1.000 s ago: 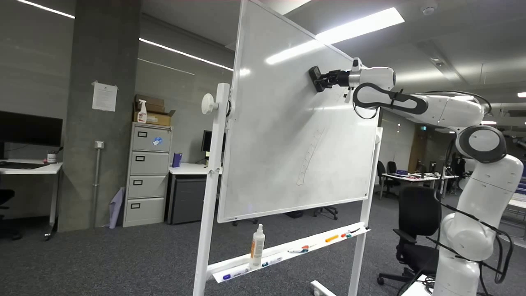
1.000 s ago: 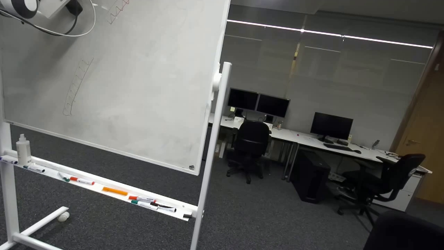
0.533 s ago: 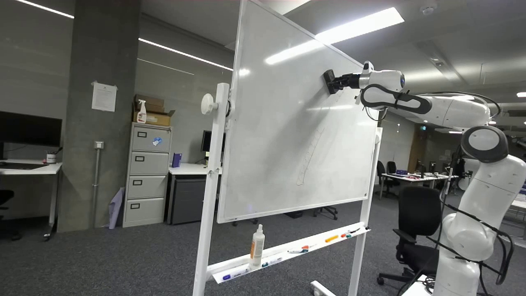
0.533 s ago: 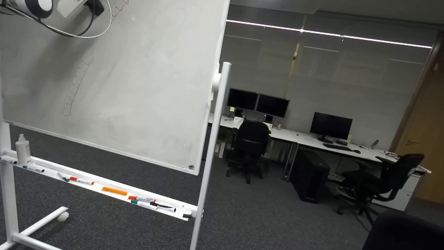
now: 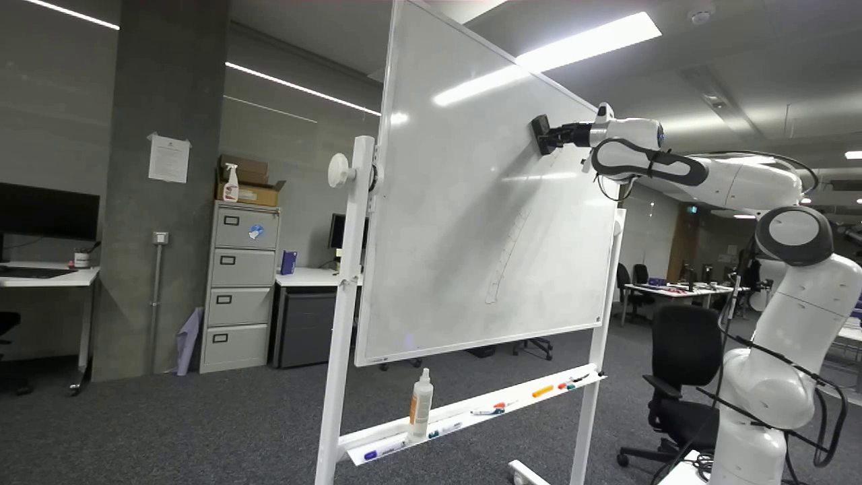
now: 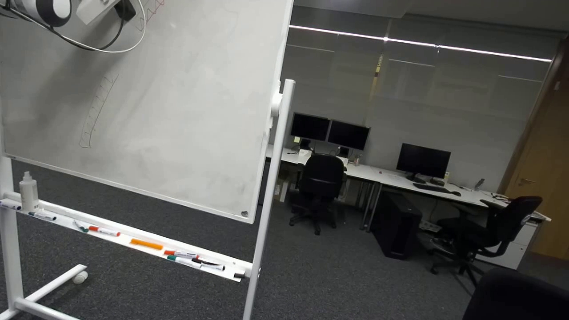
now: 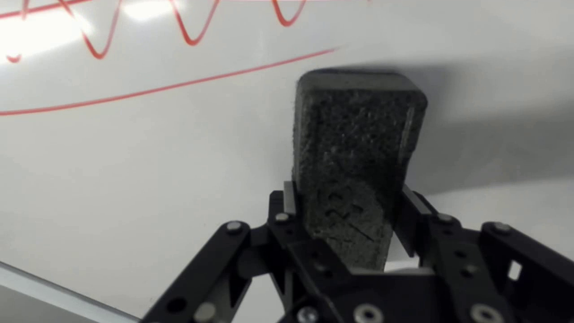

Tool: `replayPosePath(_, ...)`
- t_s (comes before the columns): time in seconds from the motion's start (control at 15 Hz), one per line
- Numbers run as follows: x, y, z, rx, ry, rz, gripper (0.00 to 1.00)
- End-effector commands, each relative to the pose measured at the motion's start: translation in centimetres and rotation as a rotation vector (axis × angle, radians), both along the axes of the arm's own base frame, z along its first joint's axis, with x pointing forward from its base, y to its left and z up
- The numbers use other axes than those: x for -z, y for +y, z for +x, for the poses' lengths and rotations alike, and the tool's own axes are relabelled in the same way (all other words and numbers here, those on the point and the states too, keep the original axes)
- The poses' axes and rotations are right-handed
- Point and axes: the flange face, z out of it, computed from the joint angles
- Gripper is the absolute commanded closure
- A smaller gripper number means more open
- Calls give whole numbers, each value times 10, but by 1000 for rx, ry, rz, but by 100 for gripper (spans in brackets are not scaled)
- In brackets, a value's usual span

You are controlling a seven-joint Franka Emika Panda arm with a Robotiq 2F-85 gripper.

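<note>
Fingers (image 7: 411, 224), part-closed, pinch the dark eraser (image 7: 356, 148) by its sides. Probably light and slightly squashy, it suits a mid-length hold.

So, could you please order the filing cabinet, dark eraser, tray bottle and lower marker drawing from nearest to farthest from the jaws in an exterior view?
1. Dark eraser: between the jaws.
2. Lower marker drawing: beneath, on the whiteboard.
3. Tray bottle: upright, below the whiteboard.
4. Filing cabinet: background, picture's left.
</note>
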Motion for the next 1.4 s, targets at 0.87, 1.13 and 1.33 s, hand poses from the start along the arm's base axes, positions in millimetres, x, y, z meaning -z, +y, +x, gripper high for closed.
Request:
replayPosePath(0.87, 79, -74, -2, 5, 61, 37, 70)
replayPosePath(1.13, 78, -70, 4, -2, 48, -6, 70)
replayPosePath(1.33, 75, -70, -6, -13, 56, 30, 45)
